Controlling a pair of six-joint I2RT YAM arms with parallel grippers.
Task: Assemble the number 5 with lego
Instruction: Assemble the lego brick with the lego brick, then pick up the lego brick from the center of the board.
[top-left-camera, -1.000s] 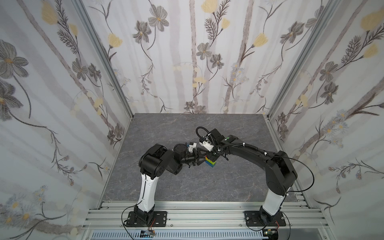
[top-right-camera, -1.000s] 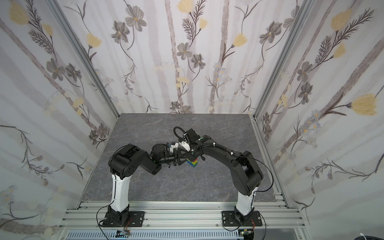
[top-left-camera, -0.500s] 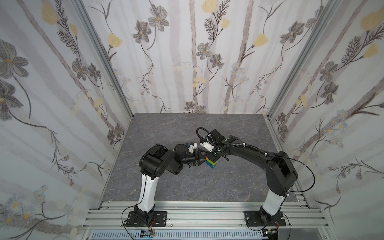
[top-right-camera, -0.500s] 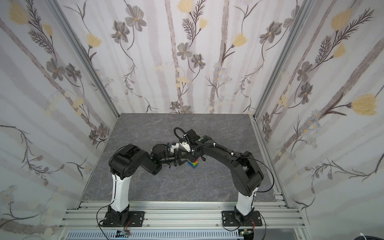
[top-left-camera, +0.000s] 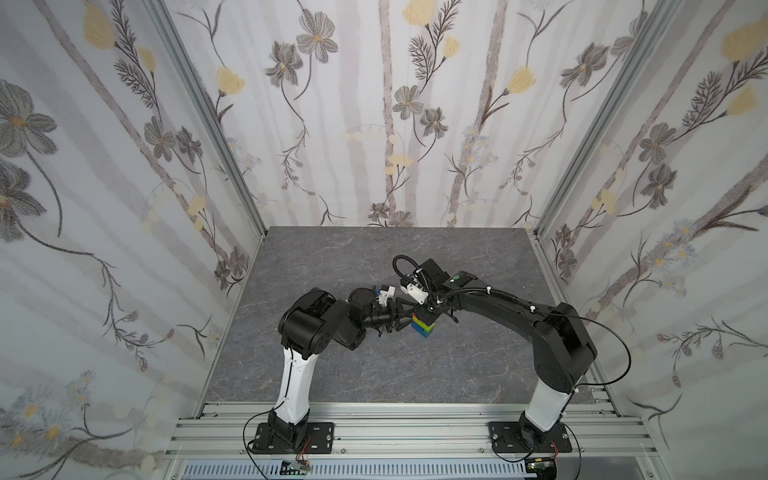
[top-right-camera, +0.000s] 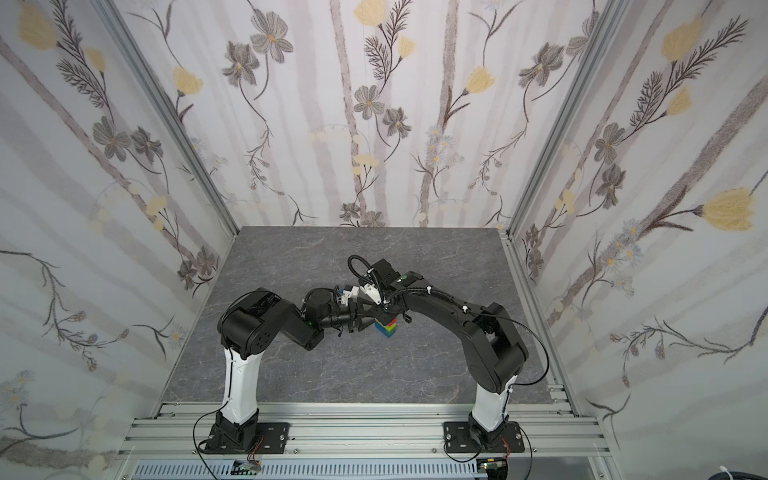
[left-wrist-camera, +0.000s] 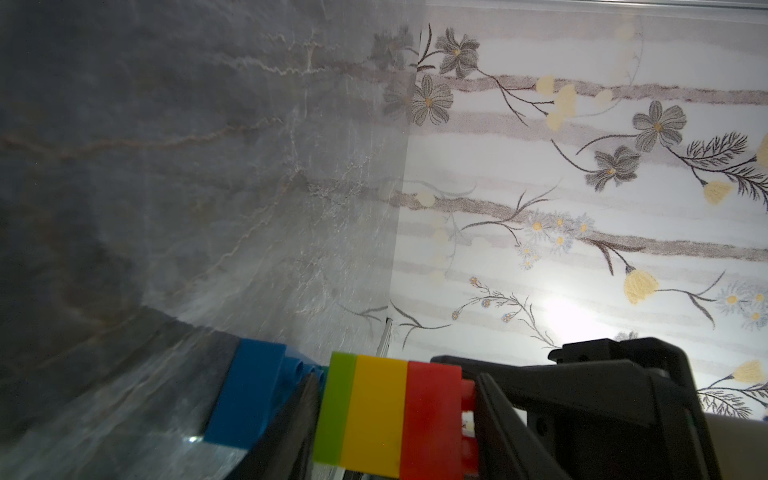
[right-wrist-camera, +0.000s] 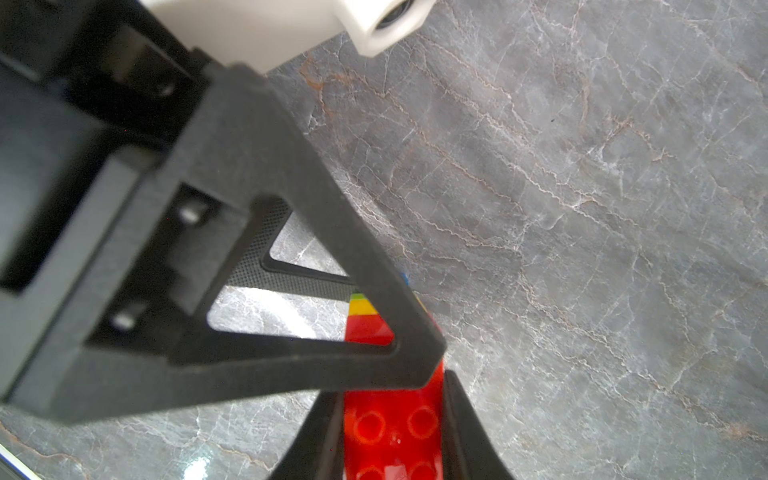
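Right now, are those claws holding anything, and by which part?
Both hold the lego stack. The right gripper pinches the sides of its top red brick; the left gripper spans from the red studs to under the lime-green brick.

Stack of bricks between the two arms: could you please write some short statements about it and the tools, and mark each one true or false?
1. The blue brick is the lowest in the stack of bricks. True.
2. The red brick lies under the yellow brick. False: it sits on top of the yellow one, as the highest layer.
3. The right tool grips the red brick by its sides. True.
4. The left tool hangs far from the stack. False: its fingers clamp the upper bricks, one on the red studs and one under the lime-green brick.
5. The yellow brick touches the lime-green brick. True.
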